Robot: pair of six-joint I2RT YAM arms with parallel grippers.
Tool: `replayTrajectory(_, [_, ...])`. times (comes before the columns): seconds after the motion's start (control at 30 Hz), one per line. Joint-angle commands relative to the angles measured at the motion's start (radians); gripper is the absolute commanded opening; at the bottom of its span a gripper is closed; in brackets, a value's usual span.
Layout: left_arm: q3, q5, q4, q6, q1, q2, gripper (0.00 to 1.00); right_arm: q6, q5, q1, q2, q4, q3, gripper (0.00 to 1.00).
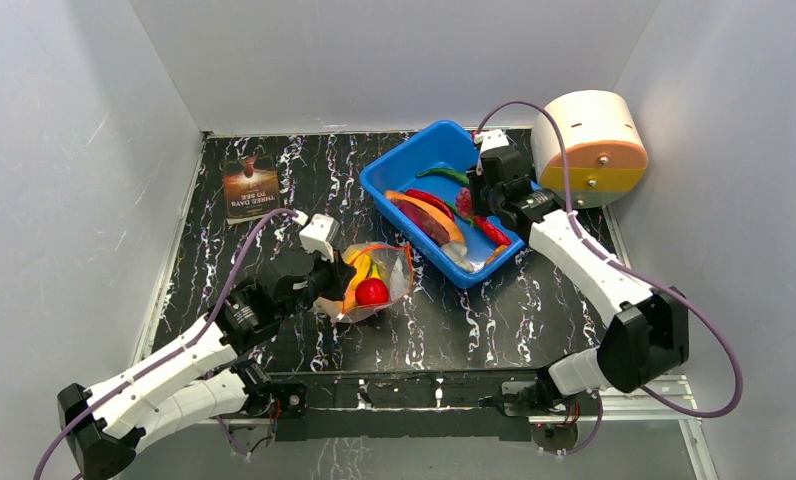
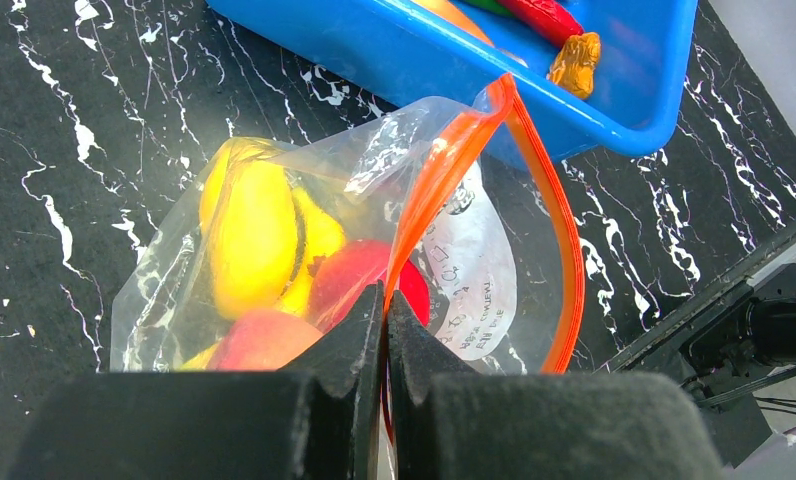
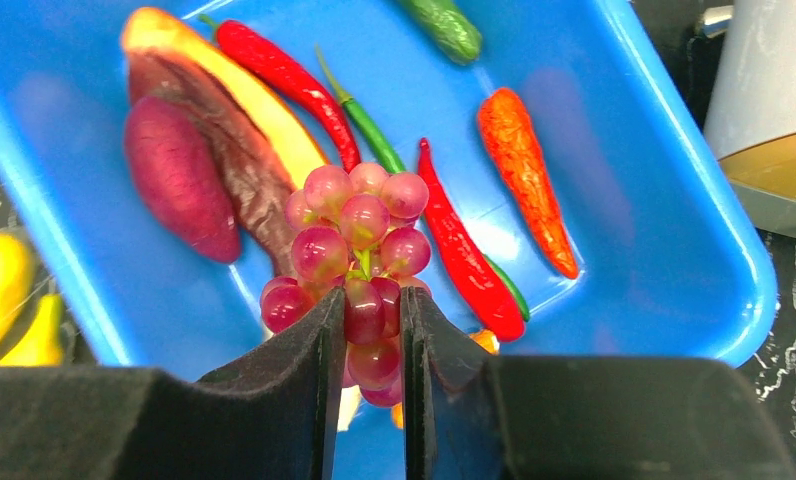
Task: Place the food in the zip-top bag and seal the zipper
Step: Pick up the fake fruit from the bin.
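Near the middle of the black marbled tabletop (image 1: 304,215) lies the zip-top bag (image 1: 379,282), with the left tool (image 1: 330,280) at its 9 o'clock side. In the left wrist view that tool (image 2: 386,300) has its jaws pressed almost together, and the orange zipper (image 2: 444,190) passes between them, so it is pinching the bag's (image 2: 174,270) mouth edge. The rest of the zipper bows out into an open loop, leaving the mouth gaping. Inside the clear plastic sit a yellow banana (image 2: 249,240), a red apple (image 2: 359,280) just at the fingertips, and a peach (image 2: 264,345) at the banana's 6 o'clock. The blue tub (image 1: 394,165) stands at the bag's 1 o'clock, its near wall (image 2: 424,60) close to the open mouth but apart from it. The right tool (image 1: 479,205) reaches into the tub from the 3 o'clock side. In its own wrist view the right tool (image 3: 372,305) is closed most of the way, with the lower berries of the purple grapes (image 3: 359,225) clamped between its pads; whether the bunch is lifted off the tub floor (image 3: 654,200) cannot be told. Around the grapes lie two red chilies (image 3: 464,250), a green chili (image 3: 444,25) at 12 o'clock, an orange chili (image 3: 524,180) at 2 o'clock and a dark purple vegetable (image 3: 179,180) at 9 o'clock. A brown card (image 1: 250,188) lies at the tabletop's 10 o'clock corner, and a cream-and-orange drum (image 1: 589,145) stands at its 2 o'clock corner.
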Motion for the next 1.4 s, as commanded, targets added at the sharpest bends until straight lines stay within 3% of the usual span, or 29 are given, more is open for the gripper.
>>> replayTrajectory(0.0, [0.039, 0.0, 0.014, 0.001, -0.001, -0.002, 0.0, 0.028, -0.107, -0.002, -0.083, -0.007, 0.06, 0.21])
replayTrajectory(0.73, [0.052, -0.005, 0.038, -0.025, -0.001, 0.035, 0.0, 0.126, -0.507, 0.03, -0.296, -0.17, 0.114, 0.22])
replayTrajectory(1.37, [0.059, 0.009, 0.078, -0.04, -0.001, 0.07, 0.0, 0.297, -0.903, 0.039, -0.374, -0.019, -0.047, 0.22])
